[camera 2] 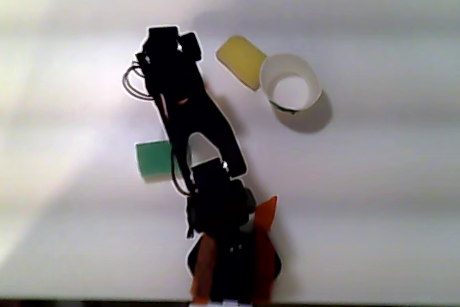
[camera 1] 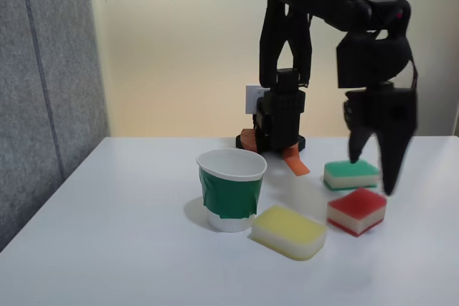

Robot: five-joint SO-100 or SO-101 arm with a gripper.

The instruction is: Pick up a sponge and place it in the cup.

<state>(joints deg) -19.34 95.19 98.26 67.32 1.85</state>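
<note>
Pincer poised over the red sponge

The pincer [camera 1: 373, 175] hung spread and empty just above the sponge [camera 1: 357, 211], which lay on the worktop [camera 1: 129, 249], right of the cup [camera 1: 231, 188] in the fixed view.

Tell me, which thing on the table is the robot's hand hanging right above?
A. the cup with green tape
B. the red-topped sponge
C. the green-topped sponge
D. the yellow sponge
B: in the fixed view the open hand hangs with its fingertips pointing down just over the red-topped sponge, while the green-topped sponge lies behind it and the cup stands off to the left.
</note>
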